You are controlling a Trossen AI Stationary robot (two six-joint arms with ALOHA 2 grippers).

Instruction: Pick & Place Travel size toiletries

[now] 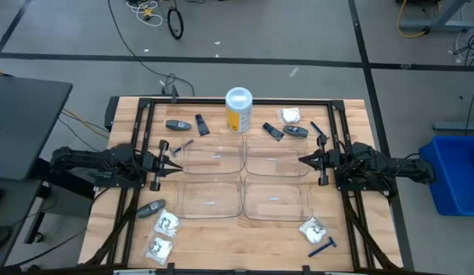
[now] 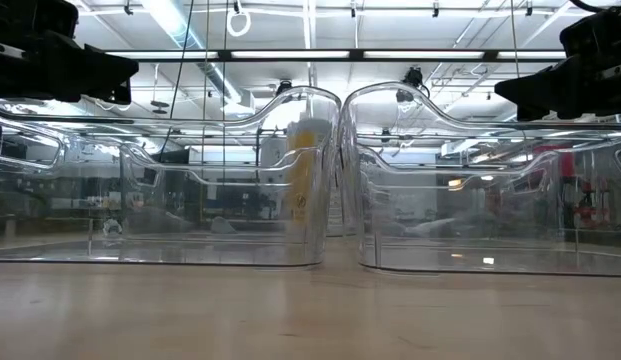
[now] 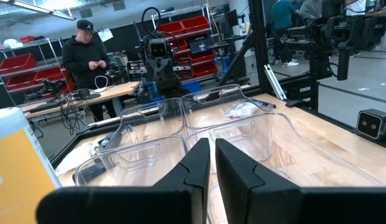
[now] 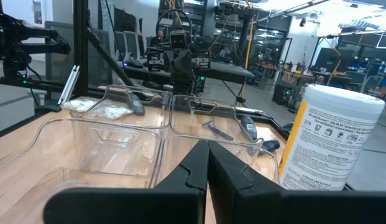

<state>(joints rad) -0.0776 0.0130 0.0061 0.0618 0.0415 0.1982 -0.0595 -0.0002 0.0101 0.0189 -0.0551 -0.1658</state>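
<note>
From above, grey oval sticks [image 1: 175,124], white packets [image 1: 169,223] and a blue razor [image 1: 322,247] are seen scattered around four clear trays [image 1: 212,156]. The left gripper [image 1: 178,160] and right gripper [image 1: 304,160] are held with fingers together, empty, at the trays' outer sides. In the right wrist view, a grey stick [image 4: 247,126] is seen beyond the trays.

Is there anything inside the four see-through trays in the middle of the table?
No. All four clear trays look empty; only the wooden table shows through them. The razors, packets and grey sticks lie outside. Nothing there is covered.
</note>
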